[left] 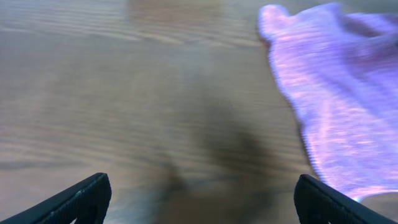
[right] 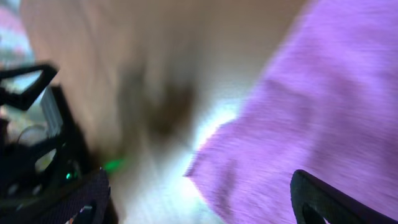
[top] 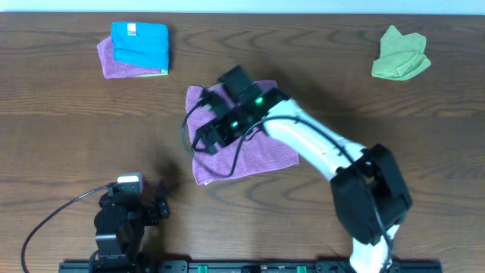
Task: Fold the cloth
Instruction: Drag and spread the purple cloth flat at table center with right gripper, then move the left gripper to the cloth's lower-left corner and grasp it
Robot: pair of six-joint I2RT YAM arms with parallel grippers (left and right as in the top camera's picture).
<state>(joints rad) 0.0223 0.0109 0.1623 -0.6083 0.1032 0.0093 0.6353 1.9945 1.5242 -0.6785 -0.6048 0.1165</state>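
A purple cloth (top: 258, 155) lies roughly flat in the middle of the table. My right gripper (top: 203, 144) hangs over its left edge, open and empty. In the right wrist view the cloth (right: 311, 106) fills the right side and a corner of it lies between the spread fingers (right: 199, 199). My left gripper (top: 161, 206) moves above the front left of the table, open and empty. In the left wrist view the cloth (left: 336, 99) lies ahead and to the right of the fingers (left: 202, 199).
A folded blue cloth (top: 140, 44) lies on a folded purple one (top: 114, 62) at the back left. A crumpled green cloth (top: 400, 54) sits at the back right. The left gripper (right: 31, 143) shows in the right wrist view.
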